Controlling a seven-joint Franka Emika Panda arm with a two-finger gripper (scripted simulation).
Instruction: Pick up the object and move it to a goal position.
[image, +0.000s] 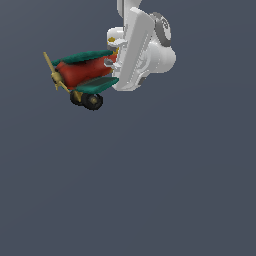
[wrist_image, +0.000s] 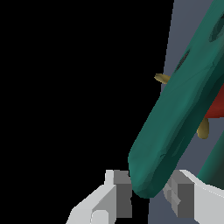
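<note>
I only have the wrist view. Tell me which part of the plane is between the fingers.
Observer: The gripper is closed on the tip of a teal wing of the toy biplane.
Operator: Report the nose direction.
Observer: The yellow propeller points toward the exterior view's left, away from the gripper.
Operator: Say whether it is resting on anything.
Observer: The black wheels hang free, with nothing visible beneath them.

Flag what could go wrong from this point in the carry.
The gripper pinches only the tip of the toy plane's green wing, so the plane could slip or swivel. Most of the plane hangs out to one side of the fingers, so a quick move might shake it loose.
</note>
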